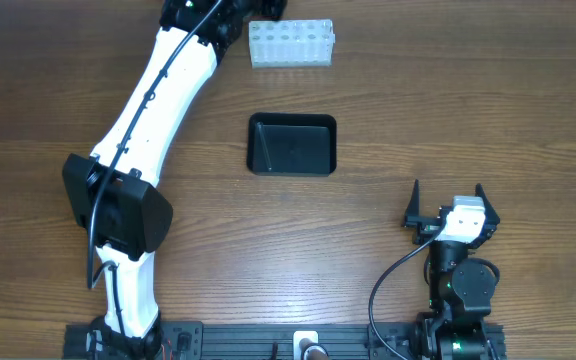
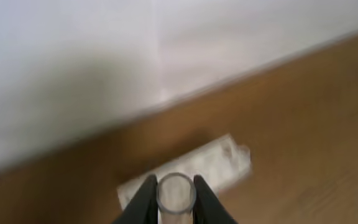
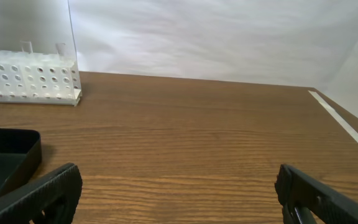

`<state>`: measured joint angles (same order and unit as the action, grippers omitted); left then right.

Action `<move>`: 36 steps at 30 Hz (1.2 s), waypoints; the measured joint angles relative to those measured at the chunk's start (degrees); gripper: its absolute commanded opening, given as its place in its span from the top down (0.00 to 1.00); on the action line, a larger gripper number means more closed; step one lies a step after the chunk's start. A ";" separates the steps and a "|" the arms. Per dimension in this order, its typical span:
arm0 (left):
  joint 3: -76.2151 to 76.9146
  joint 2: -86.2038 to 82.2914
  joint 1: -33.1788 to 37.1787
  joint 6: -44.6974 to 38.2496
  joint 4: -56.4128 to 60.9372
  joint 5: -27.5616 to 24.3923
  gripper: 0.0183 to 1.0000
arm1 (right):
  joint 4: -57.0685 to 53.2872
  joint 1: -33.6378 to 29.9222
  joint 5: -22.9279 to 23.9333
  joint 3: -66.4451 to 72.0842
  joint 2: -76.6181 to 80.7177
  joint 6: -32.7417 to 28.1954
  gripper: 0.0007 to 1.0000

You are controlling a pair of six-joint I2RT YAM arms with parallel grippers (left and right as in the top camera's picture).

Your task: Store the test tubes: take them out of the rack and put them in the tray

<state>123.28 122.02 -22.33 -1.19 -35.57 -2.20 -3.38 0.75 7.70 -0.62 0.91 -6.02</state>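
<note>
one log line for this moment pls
left hand: shut on tube, above rack | right hand: open, by its base | tray: looks empty

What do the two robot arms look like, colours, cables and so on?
The left arm has white shells, black joints and a black cable along it. The right arm is black, with a white block at its wrist, a looping cable and small green lights near its base. Both end in black fingers.
</note>
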 measured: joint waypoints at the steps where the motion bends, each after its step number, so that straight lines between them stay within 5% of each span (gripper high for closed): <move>1: -0.02 0.00 -0.13 1.03 -2.64 0.09 0.97 | 0.00 0.00 0.00 0.00 0.00 0.00 0.01; 10: -0.02 0.02 -4.33 8.83 -22.08 1.22 0.98 | -0.02 0.00 0.00 0.00 0.00 0.02 0.01; 19: -0.02 2.12 -10.14 14.73 -25.64 4.57 0.98 | -0.02 0.00 0.00 0.00 0.00 0.00 0.01; 36: -13.88 4.22 -9.86 25.92 -24.04 6.38 0.98 | -0.02 0.00 0.00 0.00 0.00 0.04 0.01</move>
<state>109.40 126.23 -32.18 24.73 -59.61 4.19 -3.40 0.75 7.70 -0.62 0.91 -5.98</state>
